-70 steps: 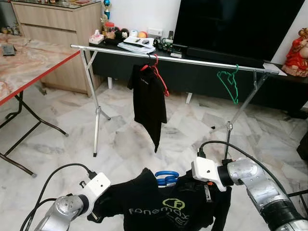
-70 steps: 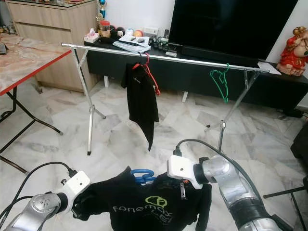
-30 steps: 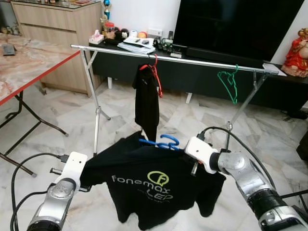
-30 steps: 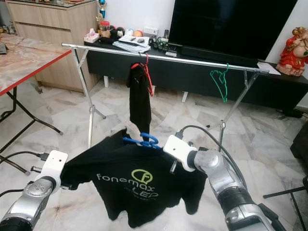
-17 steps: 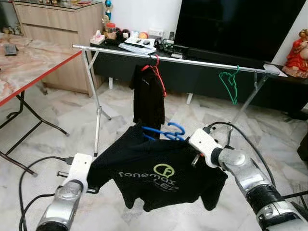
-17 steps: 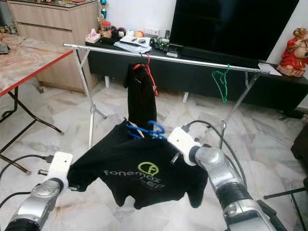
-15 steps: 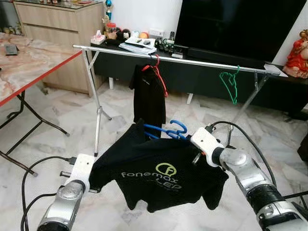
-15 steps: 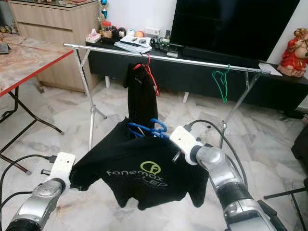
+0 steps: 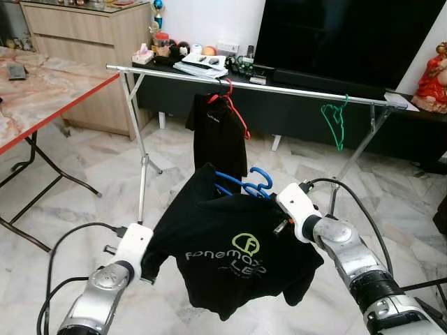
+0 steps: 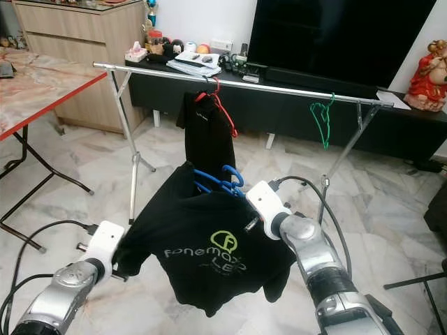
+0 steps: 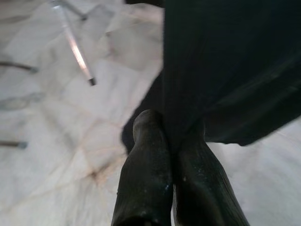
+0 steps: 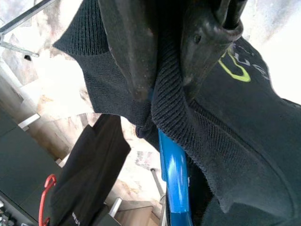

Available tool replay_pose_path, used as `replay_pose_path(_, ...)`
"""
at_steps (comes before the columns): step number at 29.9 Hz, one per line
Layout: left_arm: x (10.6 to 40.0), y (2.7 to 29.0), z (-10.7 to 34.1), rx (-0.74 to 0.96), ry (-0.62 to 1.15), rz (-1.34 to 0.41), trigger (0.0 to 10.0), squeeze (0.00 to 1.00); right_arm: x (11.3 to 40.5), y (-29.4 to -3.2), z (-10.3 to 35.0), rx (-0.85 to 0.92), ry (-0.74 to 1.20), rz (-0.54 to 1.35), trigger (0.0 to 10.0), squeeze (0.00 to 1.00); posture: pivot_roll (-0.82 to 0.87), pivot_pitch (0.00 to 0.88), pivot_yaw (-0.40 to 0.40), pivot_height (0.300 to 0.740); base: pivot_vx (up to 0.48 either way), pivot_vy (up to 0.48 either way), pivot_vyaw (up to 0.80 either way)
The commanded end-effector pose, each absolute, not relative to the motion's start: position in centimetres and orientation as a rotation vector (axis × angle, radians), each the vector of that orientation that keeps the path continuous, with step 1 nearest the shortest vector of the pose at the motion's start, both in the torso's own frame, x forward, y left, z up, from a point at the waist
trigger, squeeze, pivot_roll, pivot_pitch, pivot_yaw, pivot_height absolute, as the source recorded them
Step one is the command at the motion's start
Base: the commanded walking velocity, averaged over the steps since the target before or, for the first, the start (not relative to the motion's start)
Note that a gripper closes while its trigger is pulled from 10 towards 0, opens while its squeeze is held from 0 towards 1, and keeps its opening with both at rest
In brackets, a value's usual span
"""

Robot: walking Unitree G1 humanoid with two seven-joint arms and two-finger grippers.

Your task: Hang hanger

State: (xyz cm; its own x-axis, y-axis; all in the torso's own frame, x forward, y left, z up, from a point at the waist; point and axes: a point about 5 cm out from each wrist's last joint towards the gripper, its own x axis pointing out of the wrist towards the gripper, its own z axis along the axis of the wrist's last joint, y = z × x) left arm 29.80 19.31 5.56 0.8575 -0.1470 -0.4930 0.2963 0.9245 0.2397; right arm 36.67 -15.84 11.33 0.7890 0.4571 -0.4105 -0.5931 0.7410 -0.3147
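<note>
A black T-shirt (image 9: 234, 258) with a yellow-green logo hangs on a blue hanger (image 9: 248, 187), held up between my two arms in front of the silver clothes rail (image 9: 279, 87). My left gripper (image 11: 171, 129) is shut on the shirt's left sleeve edge, low at the left. My right gripper (image 12: 164, 94) is shut on the ribbed collar, where the blue hanger (image 12: 173, 174) passes through. The hanger's hook stands well below the rail. A red hanger (image 9: 234, 108) carrying a black garment (image 9: 220, 143) and a bare green hanger (image 9: 335, 122) hang on the rail.
A folding table (image 9: 42, 91) with a red edge stands at the left. Behind the rail are a black TV console (image 9: 293, 112), a big TV (image 9: 342, 35), a wooden cabinet (image 9: 84, 35) and a red figurine (image 9: 431, 70). Marble floor (image 9: 84, 174) lies under the rail.
Both grippers have carried the black T-shirt on its blue hanger forward toward the rail. The left gripper has moved forward. The hanging black garment has swung.
</note>
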Motion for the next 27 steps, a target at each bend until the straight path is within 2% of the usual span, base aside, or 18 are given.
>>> replay_pose_path(1, 29.0, 17.7, 5.3, 0.32, 0.504, -0.375, 0.0, 0.0, 37.4, -17.2, 13.1, -0.4, 0.247, 0.476, 10.0, 0.0, 0.17, 0.0, -0.092, 0.74, 0.0, 0.0, 0.0)
replay_pose_path(2, 28.9, 17.0, 5.5, 0.327, 0.493, -0.423, 0.0, 0.0, 37.4, -17.1, 13.0, -0.401, 0.247, 0.477, 10.0, 0.0, 0.17, 0.0, -0.092, 0.74, 0.0, 0.0, 0.0)
replay_pose_path(3, 28.8, 16.5, 5.5, 0.335, 0.491, -0.466, 3.6, 0.0, 37.4, -17.0, 13.0, -0.404, 0.248, 0.479, 10.0, 0.0, 0.17, 0.0, -0.092, 0.74, 0.0, 0.0, 0.0)
replay_pose_path(4, 28.4, 15.5, 5.7, 0.375, 0.478, -0.549, 10.0, 0.0, 37.4, -16.8, 12.9, -0.41, 0.251, 0.498, 10.0, 0.0, 0.17, 0.0, -0.093, 0.74, 0.0, 0.0, 0.0)
replay_pose_path(9, 28.1, 14.7, 5.8, 0.364, 0.466, -0.609, 10.0, 0.0, 37.3, -16.3, 12.8, -0.423, 0.252, 0.535, 10.0, 0.0, 0.17, 0.0, -0.093, 0.74, 0.0, 0.0, 0.0)
replay_pose_path(10, 28.1, 14.7, 5.8, 0.365, 0.464, -0.612, 10.0, 0.27, 37.2, -16.2, 12.8, -0.427, 0.254, 0.542, 10.0, 0.0, 0.17, 0.0, -0.092, 0.74, 0.0, 0.0, 0.0)
replay_pose_path(11, 28.1, 14.7, 5.9, 0.368, 0.462, -0.615, 10.0, 0.51, 37.2, -16.1, 12.7, -0.43, 0.256, 0.549, 10.0, 0.0, 0.17, 0.0, -0.091, 0.74, 0.0, 0.0, 0.0)
replay_pose_path(12, 28.1, 14.7, 5.9, 0.368, 0.462, -0.615, 10.0, 0.51, 37.2, -16.1, 12.7, -0.43, 0.256, 0.549, 10.0, 0.0, 0.17, 0.0, -0.091, 0.74, 0.0, 0.0, 0.0)
replay_pose_path(13, 27.9, 14.9, 5.9, 0.394, 0.468, -0.659, 10.0, 1.0, 36.9, -15.4, 12.4, -0.462, 0.263, 0.619, 10.0, 0.0, 0.16, 0.0, -0.084, 0.74, 0.0, 0.0, 0.0)
replay_pose_path(16, 27.7, 14.9, 6.0, 0.409, 0.472, -0.699, 10.0, 1.0, 36.7, -14.9, 12.0, -0.492, 0.28, 0.676, 10.0, 0.0, 0.16, 0.0, -0.088, 0.74, 0.0, 0.0, 0.0)
replay_pose_path(20, 27.5, 14.7, 6.4, 0.41, 0.476, -0.76, 10.0, 1.0, 36.0, -15.1, 11.1, -0.645, 0.339, 0.793, 10.0, 0.0, 0.16, 0.0, -0.095, 0.74, 0.0, 0.0, 0.0)
replay_pose_path(24, 26.9, 14.6, 6.4, 0.415, 0.491, -0.816, 10.0, 1.0, 35.8, -15.3, 10.9, -0.683, 0.364, 0.856, 10.0, 0.0, 0.16, 0.0, -0.097, 0.74, 0.0, 0.0, 0.0)
replay_pose_path(27, 26.9, 15.2, 6.8, 0.437, 0.49, -0.819, 10.0, 1.0, 34.9, -15.9, 10.3, -0.775, 0.411, 0.998, 10.0, 0.0, 0.17, 0.0, -0.104, 0.74, 0.0, 0.0, 0.0)
